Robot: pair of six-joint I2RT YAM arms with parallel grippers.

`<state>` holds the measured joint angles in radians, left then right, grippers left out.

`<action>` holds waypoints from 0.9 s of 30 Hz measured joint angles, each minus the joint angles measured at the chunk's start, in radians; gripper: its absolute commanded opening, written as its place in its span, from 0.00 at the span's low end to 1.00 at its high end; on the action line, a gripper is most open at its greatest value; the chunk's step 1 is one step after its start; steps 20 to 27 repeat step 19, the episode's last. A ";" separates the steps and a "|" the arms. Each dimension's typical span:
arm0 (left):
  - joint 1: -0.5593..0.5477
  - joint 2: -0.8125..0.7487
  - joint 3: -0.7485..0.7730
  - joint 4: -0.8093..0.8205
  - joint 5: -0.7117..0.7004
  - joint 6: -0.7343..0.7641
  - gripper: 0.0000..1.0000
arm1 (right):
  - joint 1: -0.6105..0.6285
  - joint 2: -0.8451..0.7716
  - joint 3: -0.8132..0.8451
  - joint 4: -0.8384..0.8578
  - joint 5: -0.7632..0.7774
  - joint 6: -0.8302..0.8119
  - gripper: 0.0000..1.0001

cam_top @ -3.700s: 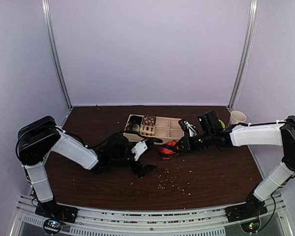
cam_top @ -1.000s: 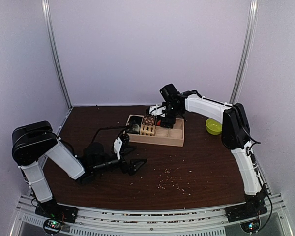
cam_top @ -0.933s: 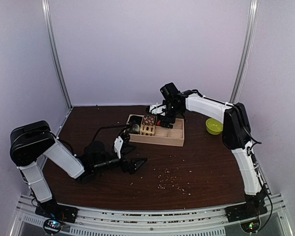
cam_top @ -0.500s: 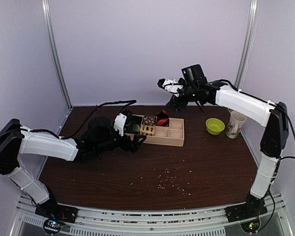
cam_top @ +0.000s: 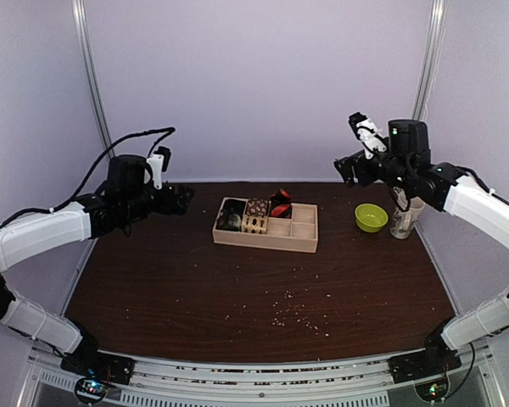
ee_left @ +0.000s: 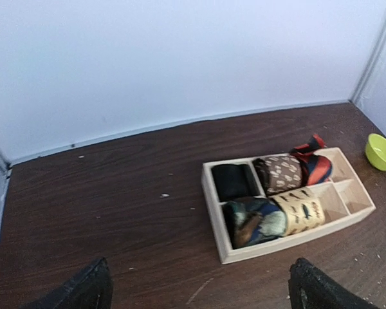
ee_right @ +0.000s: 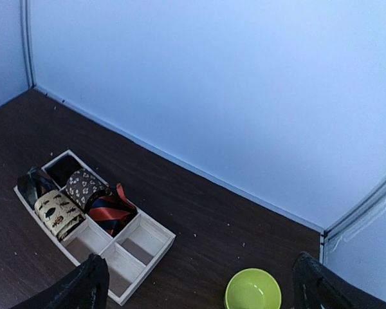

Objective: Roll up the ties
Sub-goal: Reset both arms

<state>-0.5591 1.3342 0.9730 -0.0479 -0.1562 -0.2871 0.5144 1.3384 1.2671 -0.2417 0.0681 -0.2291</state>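
The striped tie (cam_top: 280, 204), soft, light and likely to unroll, sits coiled in the tray's (cam_top: 263, 242) far row, third from left, best pinched across the coil; the left gripper (ee_left: 199, 293) and right gripper (ee_right: 202, 286) gape wide, empty.

tray (ee_left: 296, 237): pale matt wood | tie (ee_left: 315, 166): striped cloth | bowl (ee_left: 381, 152): glossy plastic

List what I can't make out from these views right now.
- Striped tie: sits in the tray. The walls hide its underside in both wrist views, and it is too small in the top view to judge the roll.
- Cup: top view, partly behind the right arm; contents unseen.
- Left gripper, right gripper: the bottom edge cuts off all but the fingertips.
- Specks: too small to identify.
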 measured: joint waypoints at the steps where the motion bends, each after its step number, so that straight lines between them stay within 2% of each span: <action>1: 0.027 -0.014 0.000 -0.012 -0.001 -0.005 0.98 | -0.016 -0.043 -0.045 0.013 0.000 0.042 0.99; 5: 0.123 -0.039 -0.003 -0.041 -0.012 -0.048 0.98 | -0.045 -0.198 -0.228 0.060 -0.009 0.211 1.00; 8: 0.150 -0.038 -0.043 -0.039 -0.008 -0.089 0.98 | -0.047 -0.271 -0.365 0.097 -0.025 0.316 0.99; 14: 0.158 0.016 -0.140 -0.027 0.029 -0.163 0.98 | -0.064 -0.282 -0.592 0.140 -0.069 0.481 0.99; 19: 0.159 0.074 -0.168 -0.019 0.055 -0.211 0.98 | -0.095 -0.256 -0.628 0.151 -0.103 0.555 0.99; 27: 0.159 0.074 -0.168 -0.019 0.055 -0.211 0.98 | -0.095 -0.256 -0.628 0.151 -0.103 0.555 0.99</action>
